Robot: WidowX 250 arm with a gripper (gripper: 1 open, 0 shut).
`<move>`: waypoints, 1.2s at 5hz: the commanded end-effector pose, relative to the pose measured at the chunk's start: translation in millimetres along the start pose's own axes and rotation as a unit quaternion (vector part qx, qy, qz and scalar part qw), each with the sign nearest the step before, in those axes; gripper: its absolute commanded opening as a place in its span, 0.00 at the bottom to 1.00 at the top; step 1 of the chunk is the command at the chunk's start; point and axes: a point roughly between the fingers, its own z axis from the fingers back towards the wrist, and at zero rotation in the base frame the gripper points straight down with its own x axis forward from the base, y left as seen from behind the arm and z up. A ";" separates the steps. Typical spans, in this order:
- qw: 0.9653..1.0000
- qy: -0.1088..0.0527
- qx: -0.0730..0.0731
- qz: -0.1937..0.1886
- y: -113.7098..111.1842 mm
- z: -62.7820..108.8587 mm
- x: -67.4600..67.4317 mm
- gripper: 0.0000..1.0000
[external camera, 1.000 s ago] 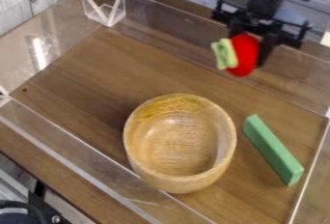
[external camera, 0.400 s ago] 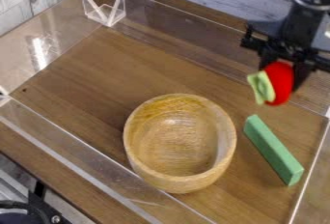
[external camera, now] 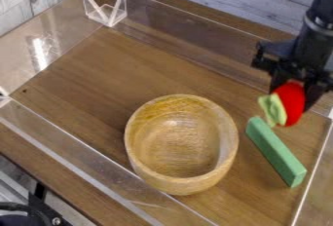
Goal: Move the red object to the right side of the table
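The red object (external camera: 287, 104) is a small red strawberry-like toy with a green leafy end. It hangs above the right side of the wood-grain table (external camera: 104, 84), held by my black gripper (external camera: 291, 92), which is shut on it from above. The toy sits just above the far end of a flat green block. The gripper's fingertips are partly hidden behind the toy.
A round wooden bowl (external camera: 182, 142) stands in the front middle of the table. A flat green rectangular block (external camera: 276, 151) lies to its right, near the right wall. Clear plastic walls (external camera: 58, 137) edge the table, with a small clear stand (external camera: 104, 8) at the back left.
The gripper has carried the red object to the right and toward the front, from behind the bowl to just above the green block's far end.
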 end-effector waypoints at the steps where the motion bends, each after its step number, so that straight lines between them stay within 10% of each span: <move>1: 1.000 -0.021 -0.004 -0.001 8.0 4.3 11.5 0.00; 2: 1.000 -0.017 -0.001 0.010 14.7 6.2 14.4 1.00; 6: 1.000 -0.004 -0.005 0.012 2.5 8.8 26.8 1.00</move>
